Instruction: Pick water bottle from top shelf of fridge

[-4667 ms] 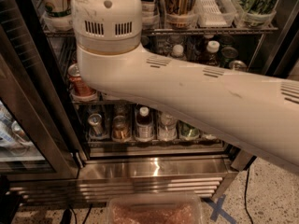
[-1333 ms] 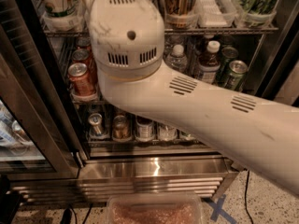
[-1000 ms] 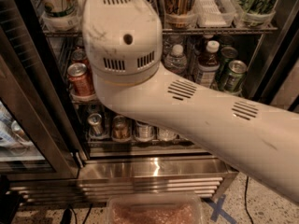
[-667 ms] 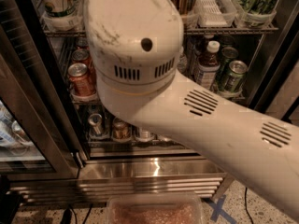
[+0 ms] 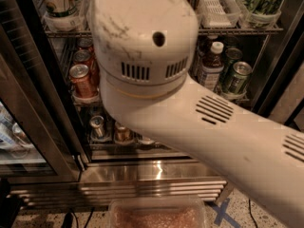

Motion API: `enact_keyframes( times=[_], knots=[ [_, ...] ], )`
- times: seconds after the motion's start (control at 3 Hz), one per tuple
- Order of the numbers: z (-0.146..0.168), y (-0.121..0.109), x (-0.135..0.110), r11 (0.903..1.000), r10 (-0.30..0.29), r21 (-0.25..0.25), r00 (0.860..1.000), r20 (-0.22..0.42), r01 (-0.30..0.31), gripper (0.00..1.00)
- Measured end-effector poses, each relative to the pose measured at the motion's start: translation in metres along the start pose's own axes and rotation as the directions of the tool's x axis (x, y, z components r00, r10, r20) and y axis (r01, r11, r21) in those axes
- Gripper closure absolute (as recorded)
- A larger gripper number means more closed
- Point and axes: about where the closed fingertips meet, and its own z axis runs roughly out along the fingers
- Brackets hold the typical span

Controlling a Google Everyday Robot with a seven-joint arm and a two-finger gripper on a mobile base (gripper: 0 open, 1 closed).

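The fridge (image 5: 142, 180) stands open in front of me, with a dark frame, wire shelves and a shiny steel slatted base. My arm's big white joint (image 5: 142, 46) fills the middle of the view and its link runs down to the lower right. The gripper is out of view, beyond that joint. The water bottle is hidden, and no clear bottle of colourless water shows. A white-capped bottle of dark brown drink (image 5: 211, 64) stands on the middle shelf, right of the arm.
Red cans (image 5: 81, 80) stand on the middle shelf at left, and green cans (image 5: 237, 77) at right. Small cans (image 5: 98, 126) line the bottom shelf. A white cup (image 5: 61, 4) and clear lanes (image 5: 216, 8) sit above. A plastic tub (image 5: 156, 215) lies on the floor.
The arm's white joint has swung right and closer, growing in the view. It now covers the middle of the shelves, including a clear white-capped bottle seen before.
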Motion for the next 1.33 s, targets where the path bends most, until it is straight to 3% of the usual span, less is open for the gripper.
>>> enact_keyframes(
  times=[0.33, 0.67, 1.0, 1.33],
  knots=[
    [-0.025, -0.005, 0.008, 0.9999, 0.002, 0.014, 0.996, -0.091, -0.001, 1.00],
    [-0.043, -0.025, 0.023, 0.9994, 0.012, 0.035, 0.985, -0.174, -0.006, 1.00],
    [-0.053, -0.044, 0.043, 0.9953, 0.087, 0.064, 0.965, -0.249, -0.073, 1.00],
    [-0.054, -0.034, 0.038, 0.9916, 0.128, 0.056, 0.956, -0.263, -0.117, 1.00]
  ],
)
